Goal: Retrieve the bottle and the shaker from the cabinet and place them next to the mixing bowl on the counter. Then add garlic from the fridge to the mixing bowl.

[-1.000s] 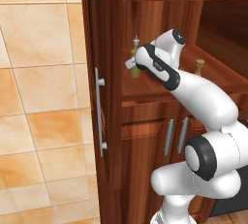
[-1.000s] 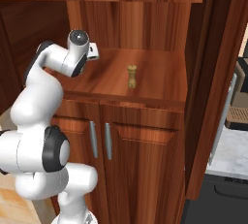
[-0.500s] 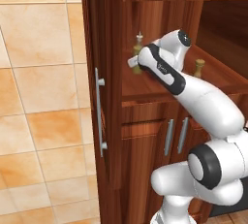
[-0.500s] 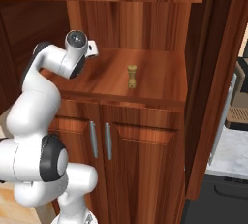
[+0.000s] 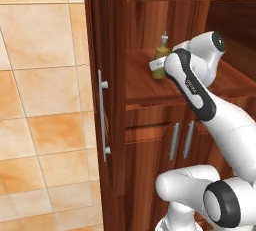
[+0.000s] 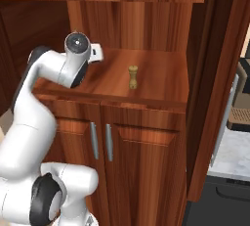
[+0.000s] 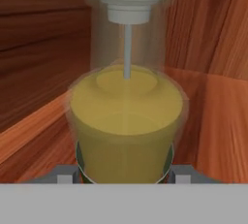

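My gripper reaches into the open cabinet and is shut on the bottle, a small olive-green one with a pale pointed cap, held upright just over the left part of the shelf. In the hand view the bottle stands right between my fingertips, its yellowish body and white cap close to the camera. The shaker, a small tan wooden piece, stands upright on the same shelf, to the right of my hand and apart from it.
The cabinet's open left door with its silver bar handle stands close on my left, beside a tiled wall. Another open door stands on the right. Two lower doors sit under the shelf. White counter lies far right.
My arm has swung and carried the bottle to the right along the shelf in the left base view. The shaker has stayed where it was.
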Robot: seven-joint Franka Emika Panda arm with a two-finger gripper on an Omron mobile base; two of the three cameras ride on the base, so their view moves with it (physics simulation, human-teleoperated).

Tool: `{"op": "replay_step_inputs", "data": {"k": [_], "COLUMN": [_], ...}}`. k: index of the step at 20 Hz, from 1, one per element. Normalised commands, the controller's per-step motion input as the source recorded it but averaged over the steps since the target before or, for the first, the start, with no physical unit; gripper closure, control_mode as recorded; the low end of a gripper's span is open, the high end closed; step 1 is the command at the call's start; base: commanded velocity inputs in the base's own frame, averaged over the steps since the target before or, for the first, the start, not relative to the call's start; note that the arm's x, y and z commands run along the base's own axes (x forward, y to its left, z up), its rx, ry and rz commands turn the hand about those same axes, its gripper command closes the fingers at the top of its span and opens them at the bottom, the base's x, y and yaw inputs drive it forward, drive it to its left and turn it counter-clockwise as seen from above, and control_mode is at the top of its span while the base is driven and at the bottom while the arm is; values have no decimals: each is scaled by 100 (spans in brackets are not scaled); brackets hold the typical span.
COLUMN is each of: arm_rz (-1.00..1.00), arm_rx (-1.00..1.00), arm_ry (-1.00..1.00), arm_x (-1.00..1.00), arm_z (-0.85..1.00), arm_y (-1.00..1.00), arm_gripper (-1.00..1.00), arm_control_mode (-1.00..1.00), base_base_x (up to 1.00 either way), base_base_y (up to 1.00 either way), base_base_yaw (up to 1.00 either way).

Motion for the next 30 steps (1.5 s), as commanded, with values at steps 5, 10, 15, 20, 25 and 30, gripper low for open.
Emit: {"op": "replay_step_inputs", "data": {"k": [5,10,15,20,25,30], "arm_rz": [-10,-9,-10,-14,-11,-3], "arm_rx": [0,0,0,-2,0,-5], "arm_ry": [1,5,7,16,6,-14], "arm_x": [-100,-100,-100,-100,-100,-80], "arm_z": [42,18,0,-3,-43,-45], "arm_y": [-22,-22,-30,-22,-1,-1], "arm_gripper": [100,100,100,100,100,100], "arm_control_mode": [-100,-100,-100,-100,-100,-100], "base_base_x": [0,0,0,0,0,0], "base_base_y": [0,0,0,0,0,0], "base_base_yaw": [0,0,0,0,0,0]}}
